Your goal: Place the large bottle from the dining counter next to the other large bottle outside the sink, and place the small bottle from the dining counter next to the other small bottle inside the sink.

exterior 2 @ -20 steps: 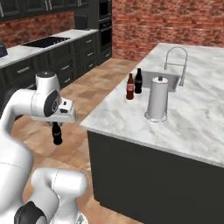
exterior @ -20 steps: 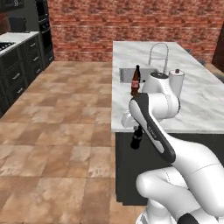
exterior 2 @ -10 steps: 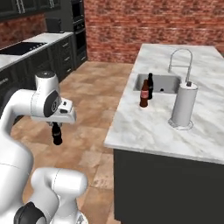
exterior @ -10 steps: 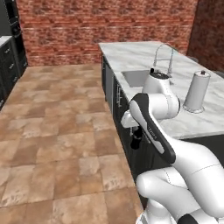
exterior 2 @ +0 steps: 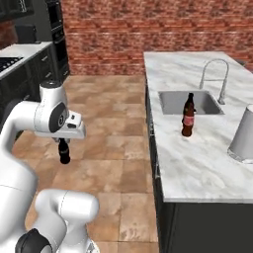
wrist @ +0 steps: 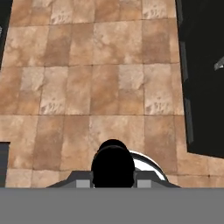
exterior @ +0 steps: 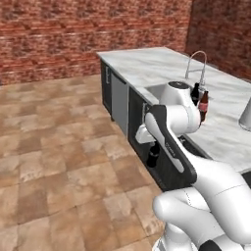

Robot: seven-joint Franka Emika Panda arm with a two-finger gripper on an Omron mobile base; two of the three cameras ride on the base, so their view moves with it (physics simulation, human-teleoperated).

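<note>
Gripper (exterior 2: 63, 142) clamped on the small bottle (exterior 2: 63, 151), you're carrying it short of the sink (exterior 2: 190, 102), where the large bottle (exterior 2: 188, 115) already stands alongside.

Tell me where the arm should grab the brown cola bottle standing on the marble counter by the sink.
Probably the narrow neck of the brown cola bottle, coming down from above: it stands upright, its top is clear, and a black bottle stands close beside it.
</note>
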